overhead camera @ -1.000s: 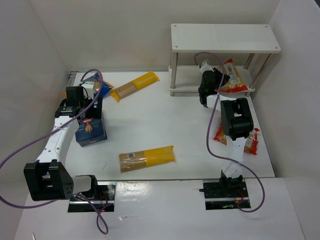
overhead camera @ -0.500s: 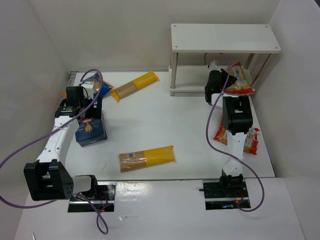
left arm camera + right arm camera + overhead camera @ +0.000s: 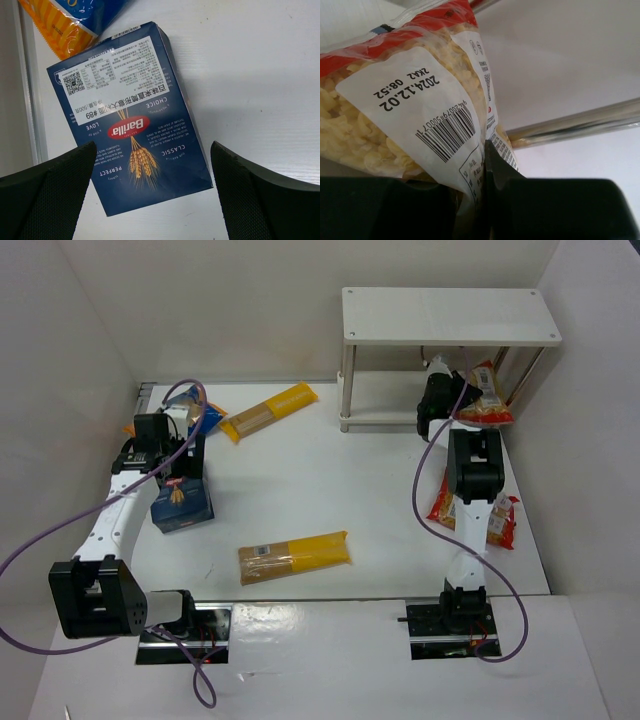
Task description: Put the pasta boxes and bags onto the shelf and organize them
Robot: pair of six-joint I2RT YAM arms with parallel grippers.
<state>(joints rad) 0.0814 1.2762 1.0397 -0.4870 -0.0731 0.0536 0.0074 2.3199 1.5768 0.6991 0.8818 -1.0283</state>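
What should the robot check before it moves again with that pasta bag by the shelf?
1. Is the right claw shut on the pasta bag? Ok.
2. Is the bag at the right end of the shelf? Ok.
3. Is the bag resting on the lower board? Cannot tell.
4. Is the left claw open above the blue box? Ok.
5. Is every pack put away? Not ok: the near spaghetti pack and far spaghetti pack lie on the table.
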